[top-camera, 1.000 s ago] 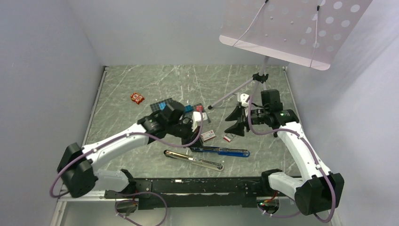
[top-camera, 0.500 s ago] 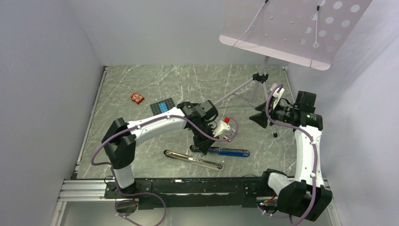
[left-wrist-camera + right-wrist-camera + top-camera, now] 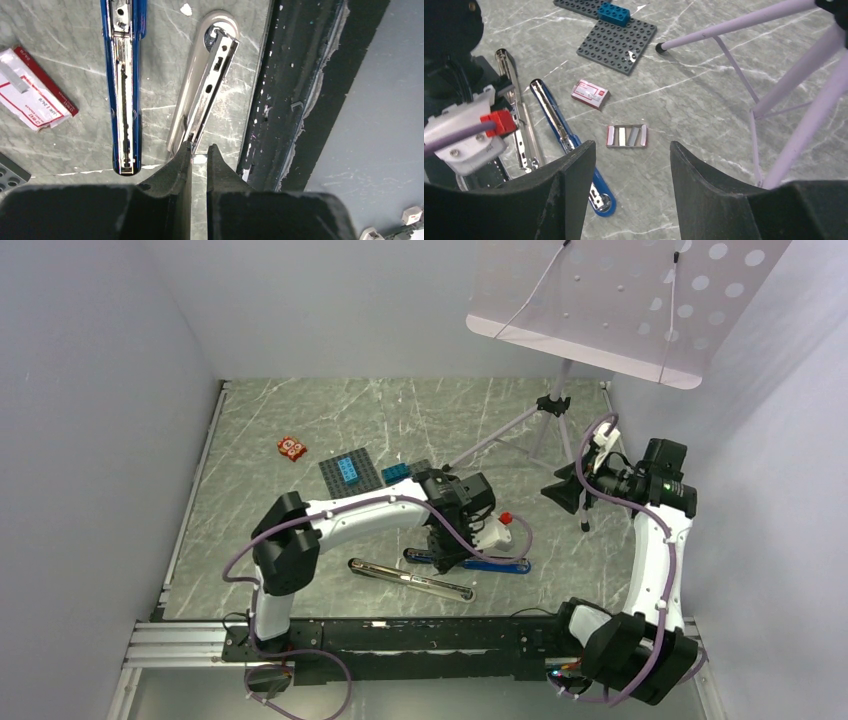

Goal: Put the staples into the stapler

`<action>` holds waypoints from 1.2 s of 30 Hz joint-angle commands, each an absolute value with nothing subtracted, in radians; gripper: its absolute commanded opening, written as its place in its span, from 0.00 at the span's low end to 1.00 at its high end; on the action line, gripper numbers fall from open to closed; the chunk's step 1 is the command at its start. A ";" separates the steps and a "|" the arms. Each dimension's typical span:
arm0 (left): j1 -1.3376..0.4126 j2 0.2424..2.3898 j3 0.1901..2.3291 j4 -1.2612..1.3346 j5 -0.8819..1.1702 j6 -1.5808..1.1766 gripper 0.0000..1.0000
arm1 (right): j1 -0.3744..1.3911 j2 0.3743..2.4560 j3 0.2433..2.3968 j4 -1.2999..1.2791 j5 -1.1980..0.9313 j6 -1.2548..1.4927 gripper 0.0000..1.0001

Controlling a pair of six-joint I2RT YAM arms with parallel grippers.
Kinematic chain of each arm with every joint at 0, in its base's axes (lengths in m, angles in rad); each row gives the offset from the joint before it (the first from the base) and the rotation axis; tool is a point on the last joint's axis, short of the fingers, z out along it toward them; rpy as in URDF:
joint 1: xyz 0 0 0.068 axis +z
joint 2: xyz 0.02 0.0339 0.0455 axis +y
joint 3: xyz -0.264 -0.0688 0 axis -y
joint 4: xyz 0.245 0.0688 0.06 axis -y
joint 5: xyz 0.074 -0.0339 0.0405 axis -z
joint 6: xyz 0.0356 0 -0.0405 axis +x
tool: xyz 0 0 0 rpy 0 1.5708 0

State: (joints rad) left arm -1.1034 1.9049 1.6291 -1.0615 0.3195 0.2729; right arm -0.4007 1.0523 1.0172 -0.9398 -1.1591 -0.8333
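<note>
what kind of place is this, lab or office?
Likely a lab test cell: plain walls boxing in a marble-look table, arms bolted to a rail, a perforated panel on a tripod.

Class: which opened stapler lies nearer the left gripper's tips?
The cream-cased metal stapler, ending at the shut left gripper; the blue metal stapler lies alongside, farther off.

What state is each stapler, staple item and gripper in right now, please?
Blue stapler: flat, metal channel facing up.
Beige stapler: flat, metal rail exposed.
Staple box: lying flat, untouched.
Staple tray: apart from the box, strips showing.
Left gripper: shut, at the beige stapler's end.
Right gripper: open, empty.
</note>
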 commanded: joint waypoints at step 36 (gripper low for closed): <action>-1.212 2.005 1.698 -1.068 0.266 0.501 0.03 | -0.521 1.156 1.127 -1.142 -1.258 -1.022 0.60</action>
